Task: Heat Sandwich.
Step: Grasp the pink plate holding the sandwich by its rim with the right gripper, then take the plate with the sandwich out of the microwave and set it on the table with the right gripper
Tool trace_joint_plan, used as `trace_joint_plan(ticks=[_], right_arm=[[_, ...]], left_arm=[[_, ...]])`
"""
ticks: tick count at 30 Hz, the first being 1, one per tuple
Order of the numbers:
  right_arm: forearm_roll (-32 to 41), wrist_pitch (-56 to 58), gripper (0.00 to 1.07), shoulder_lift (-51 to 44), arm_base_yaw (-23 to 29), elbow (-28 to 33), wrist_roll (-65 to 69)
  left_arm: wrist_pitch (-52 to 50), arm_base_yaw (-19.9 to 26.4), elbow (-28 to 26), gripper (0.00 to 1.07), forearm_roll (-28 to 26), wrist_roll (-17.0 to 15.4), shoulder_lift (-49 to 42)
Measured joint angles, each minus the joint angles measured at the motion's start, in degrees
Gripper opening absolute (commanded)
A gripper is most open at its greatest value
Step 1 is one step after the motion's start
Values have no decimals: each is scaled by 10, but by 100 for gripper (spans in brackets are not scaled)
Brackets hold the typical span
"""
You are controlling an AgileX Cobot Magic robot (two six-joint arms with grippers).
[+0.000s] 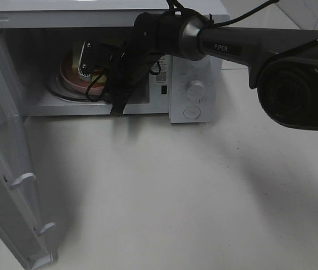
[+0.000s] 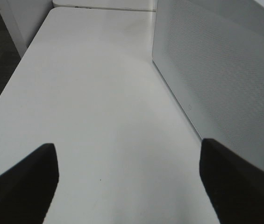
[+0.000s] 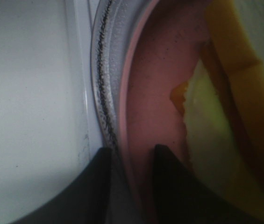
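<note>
Microwave (image 1: 195, 67): white, standing on the white table (image 1: 192, 197), cavity lit poorly, 2 round knobs on its control panel.
Door (image 1: 4, 169): swung fully open toward the left of the high view; its perforated inner panel (image 2: 225, 79) fills one side of the left wrist view.
Plate (image 3: 155, 93): round, pink, resting on the glass turntable (image 3: 104, 84) inside the cavity.
Sandwich (image 3: 216, 154): pale yellow bread with an orange layer, lying on the plate within the microwave.
Right gripper (image 3: 131, 179): reaching into the cavity; its 2 dark fingers straddle the plate's rim with only a narrow gap between them, clasped on it.
Left gripper (image 2: 127, 186): above bare table beside the open door; fingers spread wide, holding nothing.
Right arm (image 1: 226, 45): black, crossing in front of the microwave's top.
</note>
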Motion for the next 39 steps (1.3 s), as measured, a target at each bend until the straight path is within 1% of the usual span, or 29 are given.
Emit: trace_joint_plan(ticks=[3,4,5,6,8,15,39], right_arm=[[0,3,15,0,0,0,-8],[0,7,10,0,0,0,-19],[0,9,8,0,0,-2,-23],[0,9,8,0,0,-2,-23],[0,13,0,0,1,-5,-40],[0,15,0,0,1,-5,-86],[0,23,0,-6,1,-5,-100]], left_arm=[[0,0,0,78,0,0,0],[0,0,0,78,0,0,0],[0,0,0,78,0,0,0],[0,0,0,78,0,0,0],[0,0,0,78,0,0,0],[0,0,0,78,0,0,0],[0,0,0,78,0,0,0]])
